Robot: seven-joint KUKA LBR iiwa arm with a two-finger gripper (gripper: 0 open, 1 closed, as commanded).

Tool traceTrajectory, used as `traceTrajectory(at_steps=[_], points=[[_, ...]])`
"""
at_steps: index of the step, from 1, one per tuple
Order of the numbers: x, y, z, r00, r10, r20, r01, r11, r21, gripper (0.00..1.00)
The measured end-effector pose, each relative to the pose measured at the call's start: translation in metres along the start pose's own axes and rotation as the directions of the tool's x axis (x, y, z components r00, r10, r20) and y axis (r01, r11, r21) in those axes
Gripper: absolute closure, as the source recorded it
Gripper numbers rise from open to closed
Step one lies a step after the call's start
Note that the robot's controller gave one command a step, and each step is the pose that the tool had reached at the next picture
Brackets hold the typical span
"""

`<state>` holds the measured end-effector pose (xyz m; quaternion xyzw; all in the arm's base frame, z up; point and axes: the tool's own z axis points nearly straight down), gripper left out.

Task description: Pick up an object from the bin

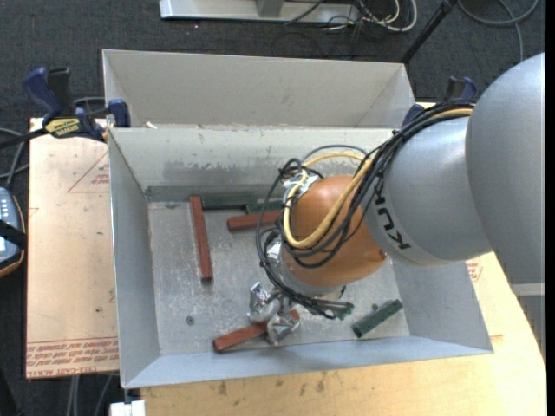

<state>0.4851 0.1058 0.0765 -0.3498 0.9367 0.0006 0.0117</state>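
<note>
Red stick (236, 341), bin (130, 232) front: part between the ends hidden.

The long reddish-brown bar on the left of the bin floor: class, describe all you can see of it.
The long reddish-brown bar is a slim, straight, square-edged stick, perhaps painted wood, and looks whole. It lies flat on the grey bin floor, left of middle, running back to front, slightly slanted. Its far end is close to a dark green bar by the back wall; contact cannot be told. Nothing else touches it; the gripper is to its right, nearer the front.
</note>
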Motion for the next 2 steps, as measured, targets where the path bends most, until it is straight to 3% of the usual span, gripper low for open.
traceTrajectory(at_steps=[1,2], points=[[0.0,0.0,0.0,1.0,0.001,0.0,-0.001,1.0,0.0,1.0],[-0.004,0.001,-0.125,1.0,-0.023,-0.019,0.023,1.0,-0.008,1.0]])
